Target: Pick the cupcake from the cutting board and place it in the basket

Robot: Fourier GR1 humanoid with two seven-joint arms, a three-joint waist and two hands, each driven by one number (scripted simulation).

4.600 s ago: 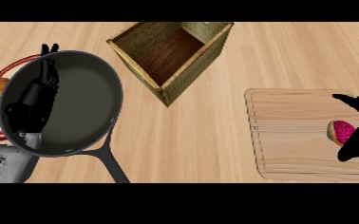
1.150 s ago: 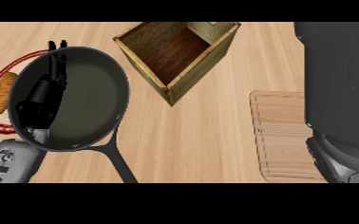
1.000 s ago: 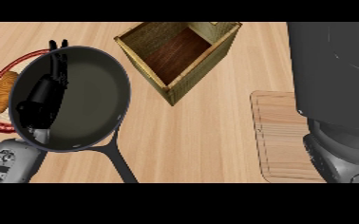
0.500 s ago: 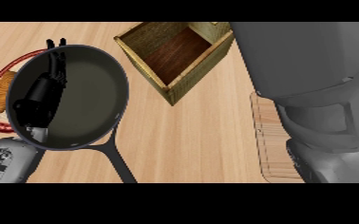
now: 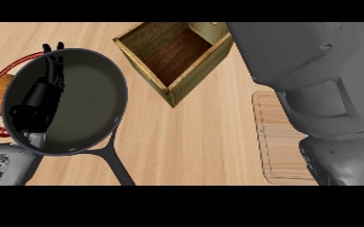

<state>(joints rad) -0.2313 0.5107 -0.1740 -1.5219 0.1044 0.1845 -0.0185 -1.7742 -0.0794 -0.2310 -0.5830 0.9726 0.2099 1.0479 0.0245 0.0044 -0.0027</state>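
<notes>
Basket, pan, cutting board: one each.

A light wooden counter fills the frame. At the upper centre a square wooden basket stands on it, open at the top, its dark floor showing. At the left lies a dark frying pan, its handle running to the lower edge. A red-rimmed plate peeks out from under the pan at the far left. At the right a wooden cutting board lies flat, its right part hidden.
</notes>
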